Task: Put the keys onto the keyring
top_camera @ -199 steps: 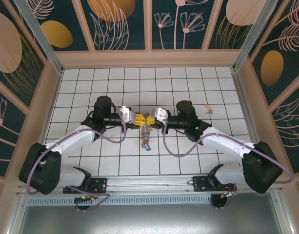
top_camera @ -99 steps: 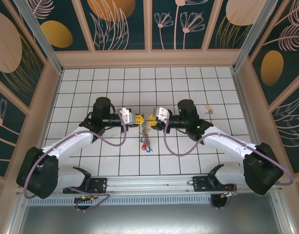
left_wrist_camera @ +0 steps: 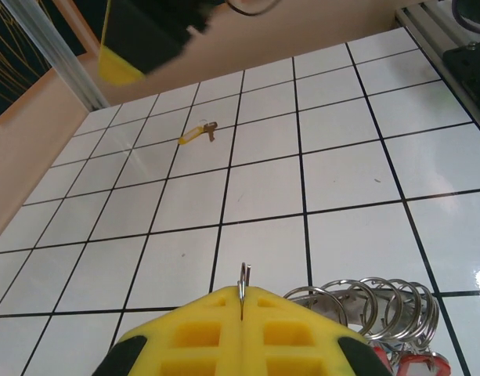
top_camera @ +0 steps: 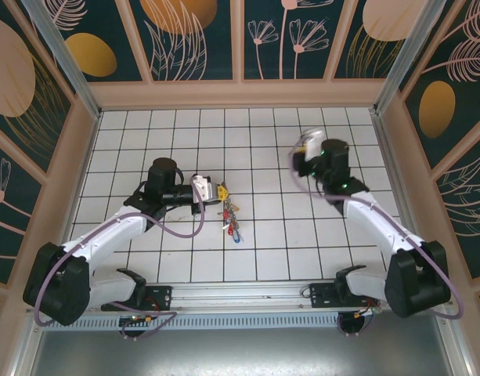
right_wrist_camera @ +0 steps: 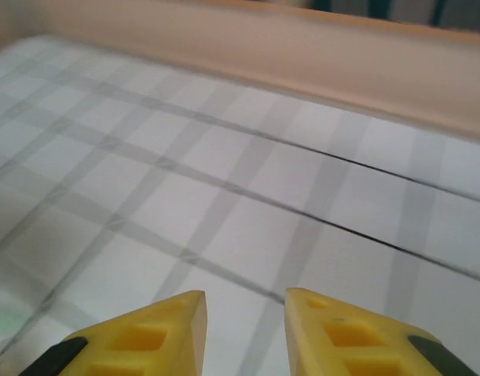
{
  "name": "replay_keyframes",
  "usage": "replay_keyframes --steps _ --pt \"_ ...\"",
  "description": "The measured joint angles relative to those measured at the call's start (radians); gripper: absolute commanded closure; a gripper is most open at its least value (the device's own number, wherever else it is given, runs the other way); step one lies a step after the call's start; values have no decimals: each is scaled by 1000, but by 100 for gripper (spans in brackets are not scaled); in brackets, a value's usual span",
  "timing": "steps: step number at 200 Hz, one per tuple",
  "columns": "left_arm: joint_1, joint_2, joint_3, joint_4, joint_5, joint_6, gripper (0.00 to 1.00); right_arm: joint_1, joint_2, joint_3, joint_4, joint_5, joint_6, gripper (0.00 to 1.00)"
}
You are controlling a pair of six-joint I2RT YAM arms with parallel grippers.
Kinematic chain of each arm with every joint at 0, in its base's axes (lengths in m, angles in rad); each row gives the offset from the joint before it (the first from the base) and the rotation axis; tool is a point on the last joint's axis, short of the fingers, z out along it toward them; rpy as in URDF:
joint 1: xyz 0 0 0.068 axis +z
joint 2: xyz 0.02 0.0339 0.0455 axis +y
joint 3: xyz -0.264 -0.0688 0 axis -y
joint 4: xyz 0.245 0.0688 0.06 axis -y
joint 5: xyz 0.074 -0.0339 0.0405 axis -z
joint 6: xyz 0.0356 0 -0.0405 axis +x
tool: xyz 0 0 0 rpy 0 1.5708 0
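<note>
Your left gripper (top_camera: 218, 192) is raised over the tiled table (top_camera: 271, 133), left of centre. The overhead view is too coarse to show what it grips. The left wrist camera settles that: the yellow fingers (left_wrist_camera: 193, 333) are pressed together on the edge of a thin metal ring, the keyring (left_wrist_camera: 243, 280), which stands upright out of the seam between them. Just right of it you see a row of small split rings (left_wrist_camera: 373, 296), with red key heads (left_wrist_camera: 418, 364) at the bottom edge.

From overhead, the keys (top_camera: 231, 217) hang bunched in the air just beside that gripper, on the side toward the arm bases. The bunch appears joined to the gripped ring, though the detail is poor.

The left wrist camera also picks up a single yellow-tagged key (left_wrist_camera: 196, 133) lying well apart.

Your right gripper (top_camera: 302, 150) is raised a little right of centre, toward the back, and is blurred overhead. Its own camera shows its fingers (right_wrist_camera: 157, 329) parted, with bare tile between them and nothing held.
</note>
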Motion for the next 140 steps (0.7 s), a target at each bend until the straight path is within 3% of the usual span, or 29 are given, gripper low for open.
replay_keyframes --steps 29,52,87,140 --pt "0 -4 1 -22 0 10 100 -296 113 90 -115 86 262 63" --pt "0 -5 1 -33 0 13 100 -447 240 162 -242 100 401 63" --pt "0 -5 1 -43 -7 13 100 -466 435 262 -328 85 463 62" --pt "0 -9 1 -59 -23 13 100 -455 609 336 -363 -40 377 67"
